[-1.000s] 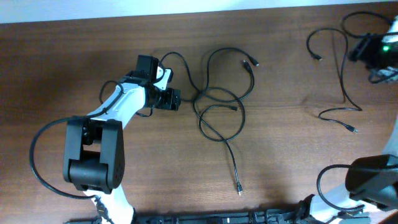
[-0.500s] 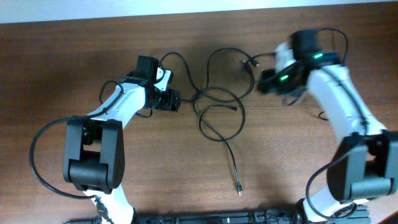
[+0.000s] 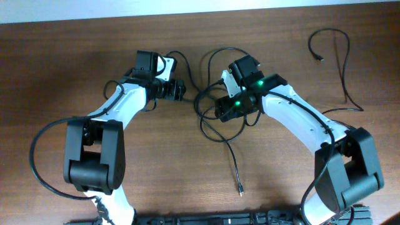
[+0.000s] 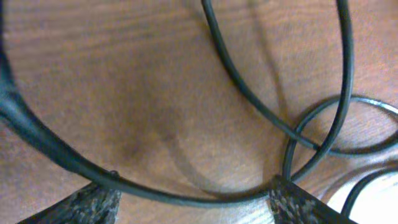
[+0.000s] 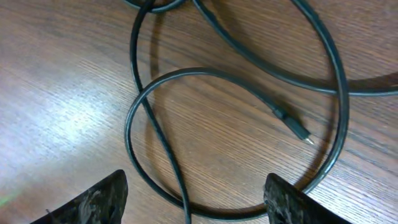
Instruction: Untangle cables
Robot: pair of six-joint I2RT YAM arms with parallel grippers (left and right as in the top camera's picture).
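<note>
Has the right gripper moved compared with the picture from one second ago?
Yes. In the overhead view the right gripper went from the top right corner leftward and down to the tangled cables, whose lower plug stayed put.

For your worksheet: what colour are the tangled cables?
The cables are black; clearest in right wrist view.

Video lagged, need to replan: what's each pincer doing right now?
Left pincer: open, holding nothing; a cable crosses by its fingertips.
Right pincer: open, holding nothing, over a cable loop.
</note>
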